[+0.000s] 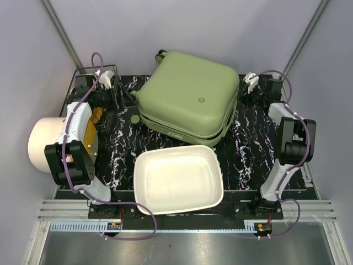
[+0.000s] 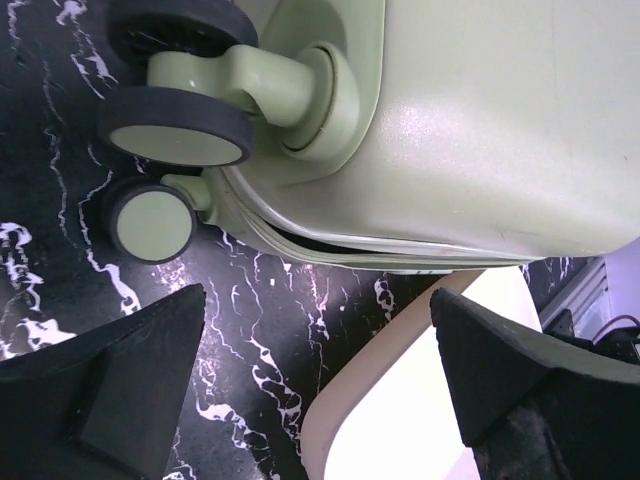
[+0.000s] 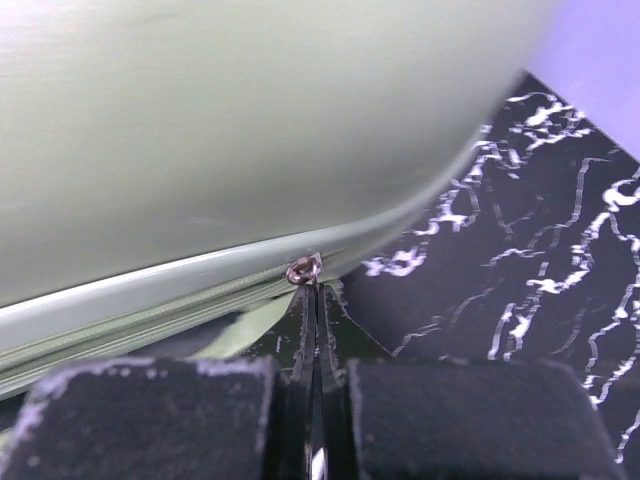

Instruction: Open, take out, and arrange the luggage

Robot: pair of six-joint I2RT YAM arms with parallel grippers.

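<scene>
The luggage, judged bulky and smooth-shelled, was best worked by the zipper pull at 2 o'clock, pinched by the right fingers; the left fingers stood spread.

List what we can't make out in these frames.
- Suitcase contents: lid closed in every view.
- Yellow item: in the top view the left arm covers most of it.
- Tub: in the left wrist view it is cut off by the bottom edge and the open left tool.
</scene>
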